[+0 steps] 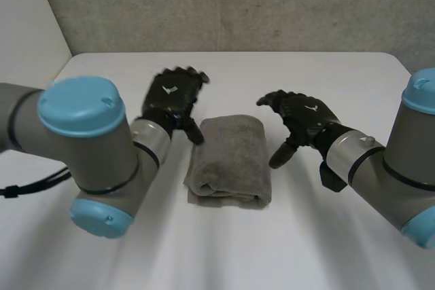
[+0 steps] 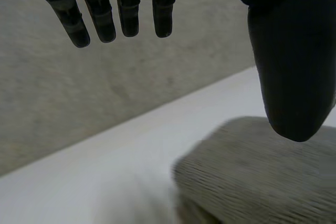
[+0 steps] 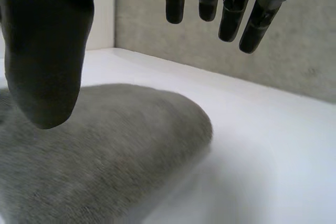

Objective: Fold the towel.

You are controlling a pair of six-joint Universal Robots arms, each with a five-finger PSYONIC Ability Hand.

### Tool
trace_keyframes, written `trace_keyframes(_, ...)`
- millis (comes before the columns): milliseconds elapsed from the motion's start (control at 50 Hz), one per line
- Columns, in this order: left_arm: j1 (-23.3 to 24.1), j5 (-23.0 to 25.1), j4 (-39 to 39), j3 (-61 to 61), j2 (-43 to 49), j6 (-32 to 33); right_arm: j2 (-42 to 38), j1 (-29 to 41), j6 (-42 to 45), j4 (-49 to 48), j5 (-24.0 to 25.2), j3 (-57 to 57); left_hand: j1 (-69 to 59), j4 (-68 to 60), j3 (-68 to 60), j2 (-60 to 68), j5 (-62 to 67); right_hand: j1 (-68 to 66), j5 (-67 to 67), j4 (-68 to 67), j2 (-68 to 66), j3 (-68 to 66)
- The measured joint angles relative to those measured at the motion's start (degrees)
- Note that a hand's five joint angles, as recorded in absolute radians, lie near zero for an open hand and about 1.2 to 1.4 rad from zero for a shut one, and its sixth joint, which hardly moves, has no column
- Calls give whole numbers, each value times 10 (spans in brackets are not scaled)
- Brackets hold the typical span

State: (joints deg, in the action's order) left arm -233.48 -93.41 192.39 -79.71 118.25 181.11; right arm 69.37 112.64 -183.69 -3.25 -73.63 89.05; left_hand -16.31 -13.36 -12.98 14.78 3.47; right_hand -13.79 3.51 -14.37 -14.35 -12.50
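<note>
The folded grey towel (image 1: pixel 229 161) lies between our hands, long axis pointing away from us. Left hand (image 1: pixel 171 100) and right hand (image 1: pixel 306 119) are spread, empty; right sits nearer.

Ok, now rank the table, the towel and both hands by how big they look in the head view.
1. White table, by far the largest.
2. Folded grey towel.
3. Left hand and right hand: they look about alike, so they are not ranked against each other.
</note>
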Motion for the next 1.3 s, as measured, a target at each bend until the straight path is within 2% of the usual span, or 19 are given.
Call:
trace_keyframes(140, 12, 20, -2, -19, 32, 3, -101, -6, -5, -1, -7, -34, 0, 0, 0, 0, 0, 0, 0, 0, 0, 0)
trace_keyframes(260, 2, 19, -3, -28, 71, 27, -173, 0, 2, 0, -10, -65, 0, 0, 0, 0, 0, 4, 0, 0, 0, 0)
trace_keyframes(520, -16, 12, -2, -20, 115, 62, -200, 3, 13, -4, -17, -82, 0, 0, 0, 0, -6, 17, 0, 0, 0, 0)
trace_keyframes(720, -14, 13, -5, -18, 84, 58, -159, 5, 49, 2, -50, -80, 0, 0, 0, 0, -6, 17, 0, 0, 0, 0)
trace_keyframes(880, -16, 11, -19, 4, -23, 57, -43, 0, 58, 15, -69, -88, 0, 0, 0, 0, -6, 17, 0, 0, 0, 0)
trace_keyframes(1020, -43, -36, -95, 67, -92, 59, 46, -13, 69, 28, -134, -126, 0, 0, 0, 0, -6, 17, 0, 0, 0, 0)
trace_keyframes(1140, -64, -78, -151, 106, -105, 57, 66, -26, 91, 37, -167, -158, 0, 0, 0, 0, -6, 17, 0, 0, 0, 0)
trace_keyframes(1300, -74, -85, -161, 113, -107, 56, 62, -30, 100, 51, -166, -169, 0, 0, 0, 0, -6, 17, 0, 0, 0, 0)
